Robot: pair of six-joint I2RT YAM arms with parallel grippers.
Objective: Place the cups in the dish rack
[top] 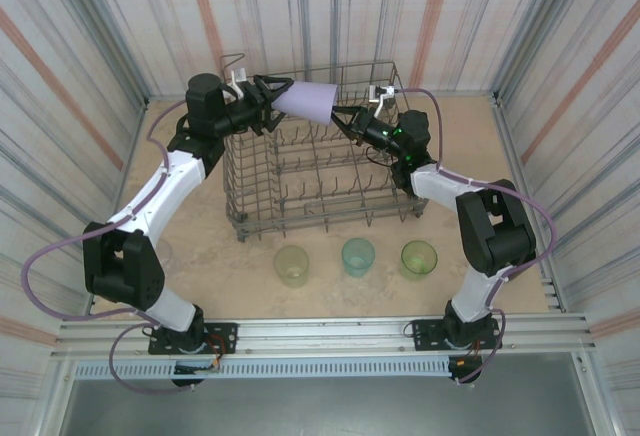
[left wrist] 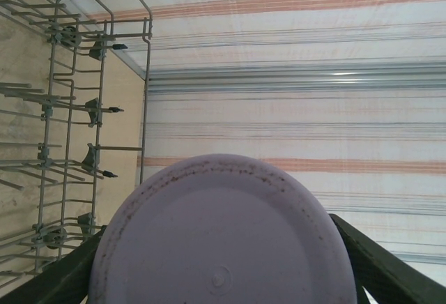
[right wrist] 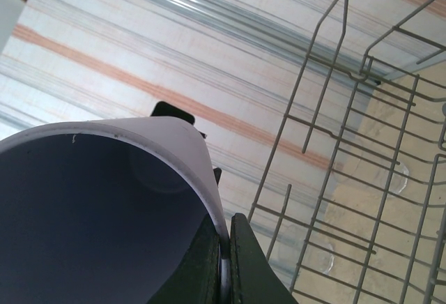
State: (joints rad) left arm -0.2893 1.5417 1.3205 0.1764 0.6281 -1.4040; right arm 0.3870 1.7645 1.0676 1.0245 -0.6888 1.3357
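A tall lavender cup [top: 310, 99] hangs on its side above the back of the grey wire dish rack [top: 240, 186], held between both arms. My left gripper [top: 283, 99] is shut on its base end; in the left wrist view the round cup bottom [left wrist: 223, 234] spans the gap between the dark fingers [left wrist: 380, 262]. My right gripper [top: 345, 114] is shut on the cup's rim. In the right wrist view the cup wall [right wrist: 174, 157] is pinched between my right gripper's [right wrist: 225, 224] fingertips, one inside the mouth and one outside.
A yellow-green cup [top: 291, 265], a teal cup [top: 358, 256] and another yellow-green cup [top: 418, 259] stand in a row on the table in front of the rack. Rack wires [left wrist: 97, 109] [right wrist: 362, 164] lie close below both grippers. Striped walls enclose the table.
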